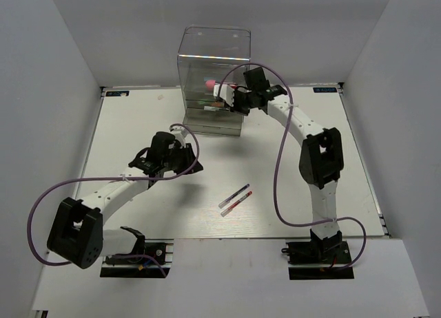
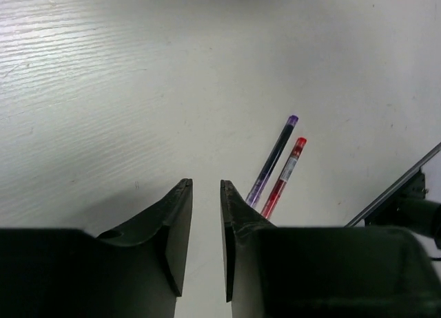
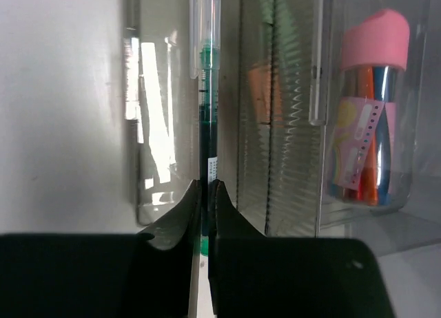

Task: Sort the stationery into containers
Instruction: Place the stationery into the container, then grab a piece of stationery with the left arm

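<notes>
While right gripper jaws clamp the green-ink pen at the clear cabinet, upper centre, left gripper jaws stand narrow, empty, over worktop.

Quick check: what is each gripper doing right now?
Left gripper: jaws partly open, nothing between them.
Right gripper: closed on the green pen.

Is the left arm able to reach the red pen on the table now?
Probably yes. The red pen lies on the table just ahead of the left gripper, beside a purple pen; nothing stands between, and the gripper holds nothing.
</notes>
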